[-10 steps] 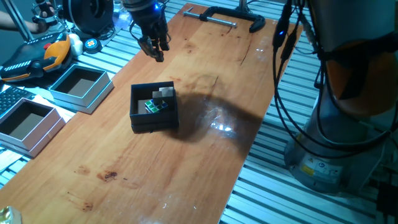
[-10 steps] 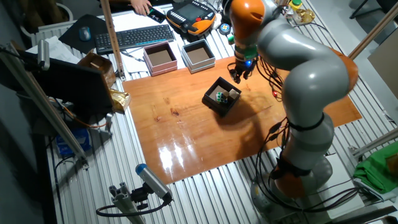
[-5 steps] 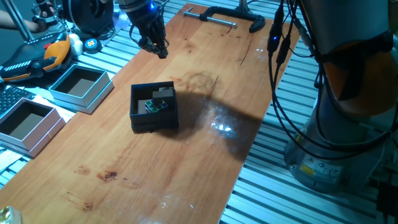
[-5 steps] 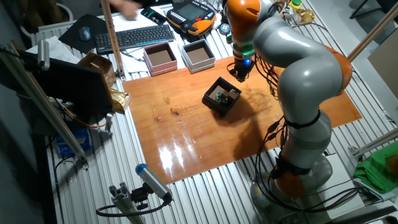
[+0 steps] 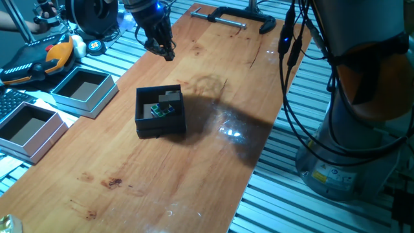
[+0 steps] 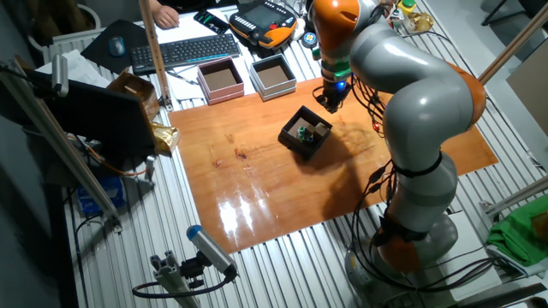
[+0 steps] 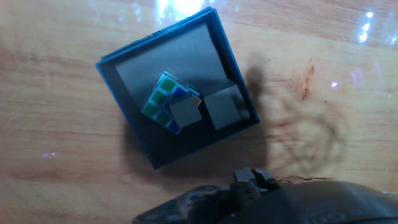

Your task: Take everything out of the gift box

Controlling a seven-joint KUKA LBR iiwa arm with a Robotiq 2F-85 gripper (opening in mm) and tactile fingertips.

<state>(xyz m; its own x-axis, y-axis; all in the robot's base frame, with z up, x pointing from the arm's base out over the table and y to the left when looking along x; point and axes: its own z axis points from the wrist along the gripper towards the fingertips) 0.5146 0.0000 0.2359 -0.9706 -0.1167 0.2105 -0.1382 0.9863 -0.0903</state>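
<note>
The small black gift box stands on the wooden table, also in the other fixed view and the hand view. Inside lie a puzzle cube with green, white and blue squares and a plain pale grey block beside it; both show small in one fixed view, the cube and the block. My gripper hangs above the table beyond the box's far side, apart from it, fingers together and empty. It also shows in the other fixed view.
Two light-blue boxes with brown insides stand on the slatted bench left of the table. A black clamp sits at the table's far end. An orange teach pendant and a keyboard lie further off.
Since a second ago my gripper has closed. It has held still for the last half second.
</note>
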